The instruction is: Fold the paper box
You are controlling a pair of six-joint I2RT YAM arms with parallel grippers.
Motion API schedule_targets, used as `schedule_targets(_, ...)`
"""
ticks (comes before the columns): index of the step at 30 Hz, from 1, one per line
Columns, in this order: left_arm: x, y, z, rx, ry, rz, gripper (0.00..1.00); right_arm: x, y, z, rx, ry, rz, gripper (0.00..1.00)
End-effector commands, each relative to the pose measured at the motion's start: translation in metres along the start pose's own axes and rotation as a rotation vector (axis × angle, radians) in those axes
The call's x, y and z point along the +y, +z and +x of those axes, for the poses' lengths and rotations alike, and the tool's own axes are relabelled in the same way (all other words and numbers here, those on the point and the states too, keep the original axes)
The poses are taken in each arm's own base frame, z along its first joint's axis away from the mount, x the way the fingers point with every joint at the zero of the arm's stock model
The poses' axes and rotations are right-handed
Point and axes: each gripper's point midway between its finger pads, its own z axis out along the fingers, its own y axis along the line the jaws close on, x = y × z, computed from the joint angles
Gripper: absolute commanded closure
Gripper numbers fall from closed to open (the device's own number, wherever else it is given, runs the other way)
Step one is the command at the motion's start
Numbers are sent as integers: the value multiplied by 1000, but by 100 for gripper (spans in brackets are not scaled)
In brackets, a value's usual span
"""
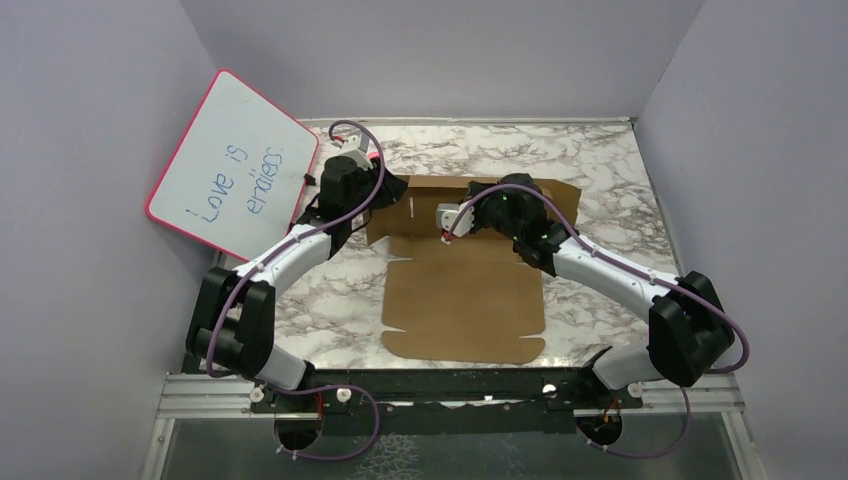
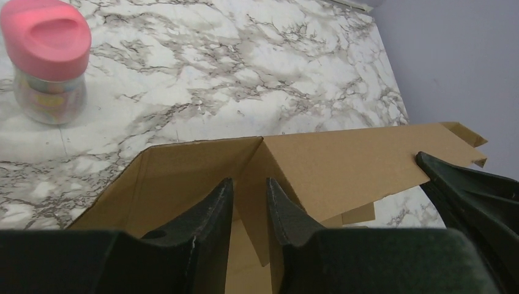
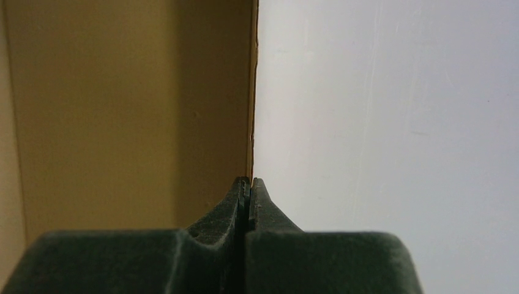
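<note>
With left gripper (image 2: 249,184) fingers narrowly parted astride paper box (image 2: 343,162) corner at eleven o'clock, close squarely on crease, brace wall with right gripper (image 3: 248,184), tips pressed together.

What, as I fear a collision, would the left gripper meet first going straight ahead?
Probably the paper box: its raised fold stands right before the left gripper, in line with its jaws, though depth is unclear.
</note>
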Motion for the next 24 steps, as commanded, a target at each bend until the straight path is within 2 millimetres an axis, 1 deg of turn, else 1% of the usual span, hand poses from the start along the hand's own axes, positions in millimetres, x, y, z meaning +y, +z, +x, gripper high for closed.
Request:
schedule_targets(1,-26,7,-5,-20,-42,80,73,-32,-2,-7,-11,-48,101,99)
schedule_targets(5,-27,14,-2,-28,-62,81,73,-35,-2,-8,-14,-57,114,99)
schedule_targets(8,-25,18,-4,-47,-68,78,73,-33,-2,-6,-8,-69,122,99)
schedule_targets(12,-23,19,-7,-65,-50,74,69,-29,-3,-4,-1,-79,130,99)
schedule_targets(14,-21,14,-6,-69,-41,69,65,-23,-3,-4,-1,-85,116,99)
schedule_targets(16,-17,5,-5,-85,-41,50,62,-18,-3,-2,4,-90,108,99)
schedule_targets(20,-1,-16,-3,-127,-45,-17,55,-9,-3,2,19,-103,90,99)
schedule_targets(24,22,-30,8,-124,-73,-105,49,-3,-3,2,19,-99,77,99)
